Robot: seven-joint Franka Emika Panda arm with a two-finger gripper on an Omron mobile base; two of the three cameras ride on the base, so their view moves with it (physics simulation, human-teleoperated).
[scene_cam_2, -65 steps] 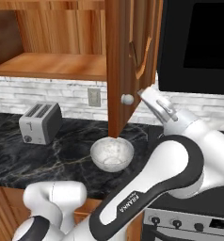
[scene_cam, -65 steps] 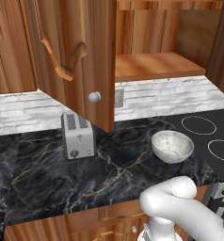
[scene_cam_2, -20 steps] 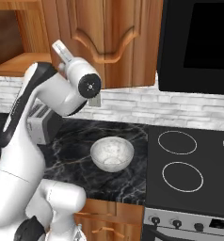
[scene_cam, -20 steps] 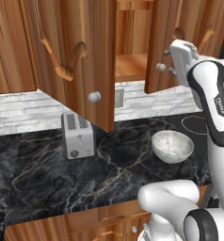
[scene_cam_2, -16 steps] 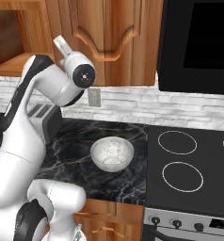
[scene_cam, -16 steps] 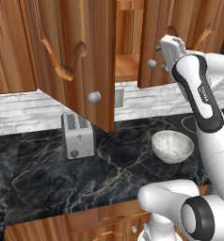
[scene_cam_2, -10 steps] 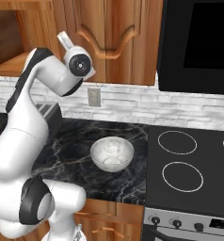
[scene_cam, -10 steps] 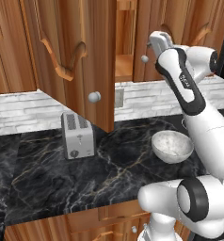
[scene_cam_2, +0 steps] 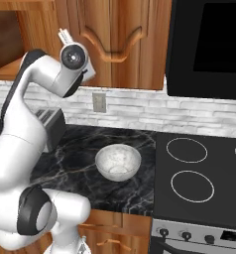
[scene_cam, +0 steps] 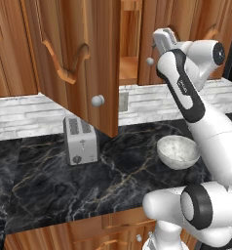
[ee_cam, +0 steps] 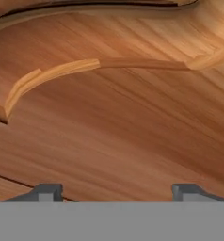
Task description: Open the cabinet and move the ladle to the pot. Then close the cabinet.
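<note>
Your cabinet [scene_cam: 79,58] has 2 doors, and they stand differently. The left door [scene_cam: 84,68] hangs swung wide out over the counter [scene_cam: 49,185], its knob [scene_cam: 97,101] toward you. The right door [scene_cam: 174,44] looks nearly shut, with a narrow gap left between the 2 through which a bare strip of shelf [scene_cam: 127,73] shows. No ladle can be made out on that strip, and you have no pot in sight on the counter or on the stove [scene_cam_2: 199,173], so you cannot confirm from here that the transfer is made.

The arm [scene_cam: 186,93] reaches up against the right door, the gripper [scene_cam: 163,39] pressed close to the panel just right of that door's knob [scene_cam: 150,61]. In the hand view the wood grain and curved trim [ee_cam: 52,75] sit right in front of the 2 fingertips [ee_cam: 47,192], which stand wide apart with nothing between them.

Judging by this, you are in the closing part: the right door is about home, and the left door is left to swing back.

On the counter, the toaster [scene_cam: 80,140] stands at the far left below the open door, and the white bowl [scene_cam: 177,151] sits to its right, near the stove.
</note>
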